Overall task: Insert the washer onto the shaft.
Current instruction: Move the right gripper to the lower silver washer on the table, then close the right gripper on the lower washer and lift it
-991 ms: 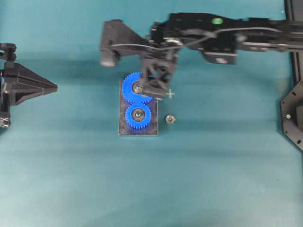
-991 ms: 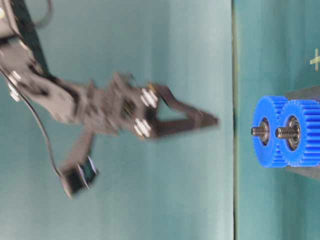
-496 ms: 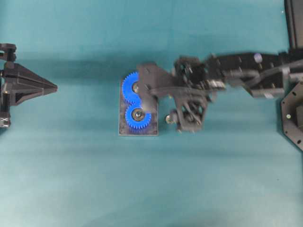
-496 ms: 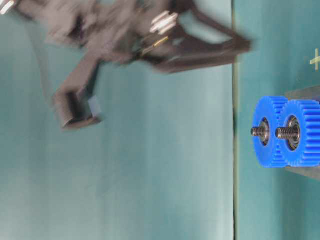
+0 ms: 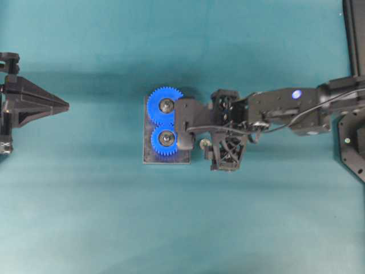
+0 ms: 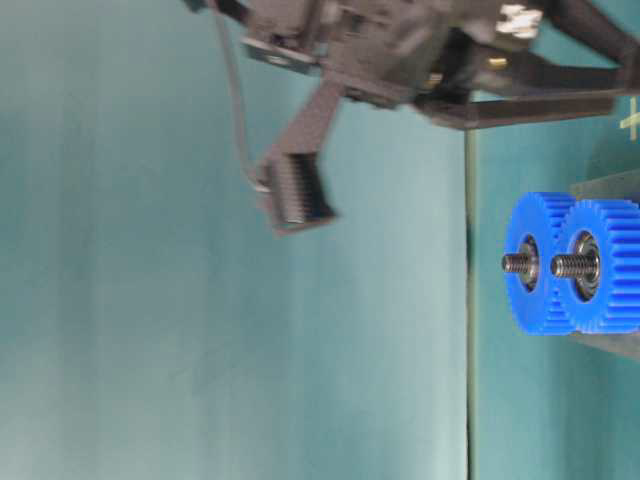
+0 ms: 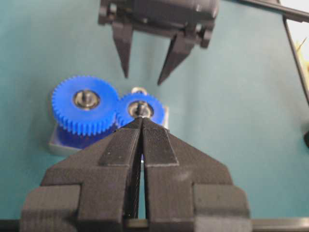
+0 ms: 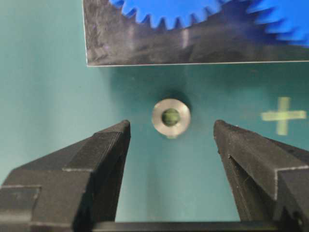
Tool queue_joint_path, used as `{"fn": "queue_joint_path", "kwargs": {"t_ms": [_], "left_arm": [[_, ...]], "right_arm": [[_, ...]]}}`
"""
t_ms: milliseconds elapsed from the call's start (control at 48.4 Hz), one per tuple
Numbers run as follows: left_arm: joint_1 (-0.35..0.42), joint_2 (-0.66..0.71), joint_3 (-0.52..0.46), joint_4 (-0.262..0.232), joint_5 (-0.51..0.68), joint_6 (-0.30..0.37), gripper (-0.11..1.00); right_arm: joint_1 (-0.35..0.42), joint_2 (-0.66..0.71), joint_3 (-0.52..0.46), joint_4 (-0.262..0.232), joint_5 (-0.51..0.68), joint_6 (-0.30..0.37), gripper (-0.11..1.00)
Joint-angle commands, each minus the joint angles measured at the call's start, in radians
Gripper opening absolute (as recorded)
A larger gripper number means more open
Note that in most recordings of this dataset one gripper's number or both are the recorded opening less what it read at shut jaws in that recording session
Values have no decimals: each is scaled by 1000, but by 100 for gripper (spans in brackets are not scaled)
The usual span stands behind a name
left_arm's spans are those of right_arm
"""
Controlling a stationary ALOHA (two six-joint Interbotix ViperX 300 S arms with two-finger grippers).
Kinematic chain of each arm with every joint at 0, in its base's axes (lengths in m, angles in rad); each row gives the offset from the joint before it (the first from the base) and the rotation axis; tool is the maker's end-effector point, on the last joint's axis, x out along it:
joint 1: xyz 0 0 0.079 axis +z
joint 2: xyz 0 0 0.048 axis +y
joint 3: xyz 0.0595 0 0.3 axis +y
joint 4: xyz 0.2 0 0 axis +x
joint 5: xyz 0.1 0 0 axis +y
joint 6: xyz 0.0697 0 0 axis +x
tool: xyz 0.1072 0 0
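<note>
Teal matting covers the desk [image 5: 182,228], smooth and uniform, with a pale cross mark [image 8: 283,116] printed on it.

Nearest in the right wrist view, the right end effector [image 8: 171,145] stands with its two black, ridged, wedge-shaped fingers [image 8: 104,145] spread wide, nothing between them. Just ahead of the gap lies the washer [image 8: 171,117]: a small round metal ring with a dark centre hole, flat on the desk, slightly blurred. It touches neither finger. Beyond it sits the base plate [image 8: 193,48], a dark reflective rectangle with a sharp edge, close to the washer but apart from it. Blue toothed gears [image 8: 164,9] are cut off at the frame's upper edge.

In the overhead view the washer [image 5: 203,143] is partly hidden under the right arm's structure, just right of the base plate [image 5: 165,158]. Two blue plastic gears [image 5: 166,138] mesh on the plate, each on a threaded metal shaft [image 6: 517,263] with a bearing; the right wrist camera housing covers part of both gears.

The left end effector [image 7: 141,123] has its ribbed black fingers pressed together, empty. In the overhead view it [image 5: 64,105] rests well left of the plate.
</note>
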Motion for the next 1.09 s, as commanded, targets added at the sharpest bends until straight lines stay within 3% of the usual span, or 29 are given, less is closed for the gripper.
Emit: {"fn": "queue_joint_path", "kwargs": {"t_ms": [0, 805, 1074], "left_arm": [[2, 3, -18, 3, -5, 2, 0], [2, 8, -20, 3, -5, 2, 0], [2, 8, -21, 3, -5, 2, 0]], "right_arm": [[5, 0, -5, 0, -15, 12, 74], [17, 52, 17, 3, -58, 64, 65], [14, 64, 18, 2, -64, 89, 38]]}}
